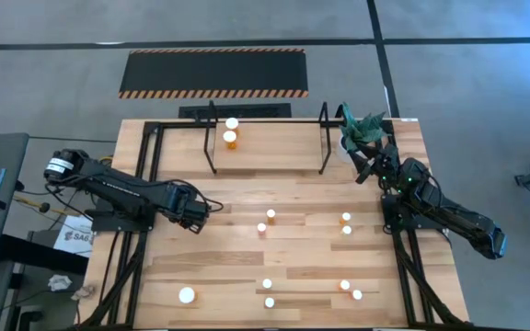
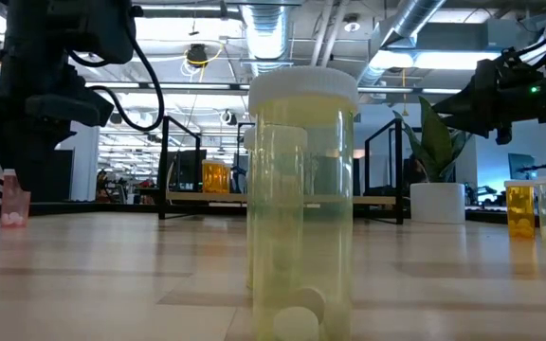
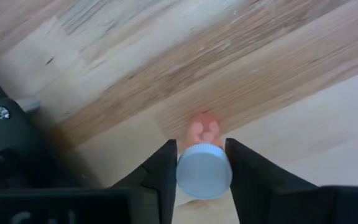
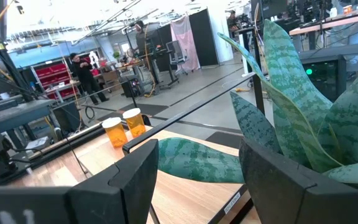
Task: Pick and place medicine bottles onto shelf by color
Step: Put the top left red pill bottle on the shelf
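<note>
Left gripper (image 3: 201, 171) pinched tight on a small reddish-pink medicine bottle with a pale round cap (image 3: 204, 169), one dark finger pressed to each side of the cap. Gripped at the cap from above, most likely because the narrow body below offers little to hold and the cap is the widest part. In the high view, left gripper (image 1: 201, 210) low over the left side of the light wood table (image 1: 247, 276), bottle hidden beneath it. Bottle standing upright on the wood, long axis vertical, cap pointing up toward the wrist camera, pink body running down to the tabletop. Whether base touches the boards or is just clear, cannot tell.

Right gripper (image 4: 197, 168) spread wide, holding nothing, parked by the green striped plant in the white pot (image 1: 362, 133) at the table's back right corner, kept out of the working lane.

Black wire shelf with wooden floor (image 1: 270, 152) at the back, two orange bottles (image 1: 231, 131) already standing on its left end, upright, caps up. Probably the orange group's spot, so a reddish one belongs elsewhere on it. Other bottles scattered mid-table and near the front edge, all well apart from the shelf.
</note>
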Robot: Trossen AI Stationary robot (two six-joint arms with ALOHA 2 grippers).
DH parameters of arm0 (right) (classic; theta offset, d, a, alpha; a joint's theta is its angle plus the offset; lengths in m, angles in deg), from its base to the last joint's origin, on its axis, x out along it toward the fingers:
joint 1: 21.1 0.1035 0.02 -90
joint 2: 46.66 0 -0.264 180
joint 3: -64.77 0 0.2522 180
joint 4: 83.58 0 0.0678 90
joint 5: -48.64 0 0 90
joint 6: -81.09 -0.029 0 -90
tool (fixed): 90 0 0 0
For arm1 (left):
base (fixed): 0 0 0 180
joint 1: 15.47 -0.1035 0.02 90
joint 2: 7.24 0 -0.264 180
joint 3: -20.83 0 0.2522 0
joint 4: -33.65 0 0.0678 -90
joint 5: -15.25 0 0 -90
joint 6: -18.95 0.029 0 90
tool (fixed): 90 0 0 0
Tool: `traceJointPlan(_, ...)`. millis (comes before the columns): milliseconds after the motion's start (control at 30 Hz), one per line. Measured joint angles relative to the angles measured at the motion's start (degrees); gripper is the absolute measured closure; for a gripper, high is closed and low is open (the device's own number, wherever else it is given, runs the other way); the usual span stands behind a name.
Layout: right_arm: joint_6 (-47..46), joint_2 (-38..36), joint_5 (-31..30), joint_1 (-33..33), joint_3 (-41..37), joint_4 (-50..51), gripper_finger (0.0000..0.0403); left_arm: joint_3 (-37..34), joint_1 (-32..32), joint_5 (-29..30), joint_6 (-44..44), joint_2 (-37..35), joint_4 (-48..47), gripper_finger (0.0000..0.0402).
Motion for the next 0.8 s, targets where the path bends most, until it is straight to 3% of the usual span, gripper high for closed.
traceJointPlan(367, 0.0, 0.01, -0.01, -0.01, -0.01, -0.02, 0.0154, 4.56, -1.39, -0.08, 5.52, 0.02, 0.94, 0.0298)
traceJointPlan(800, 0.0, 0.01, 0.0, 0.0, 0.0, 0.0, 0.0154, 21.06, -16.06, 0.45, 32.75, 2.03, 1.76, 0.0297)
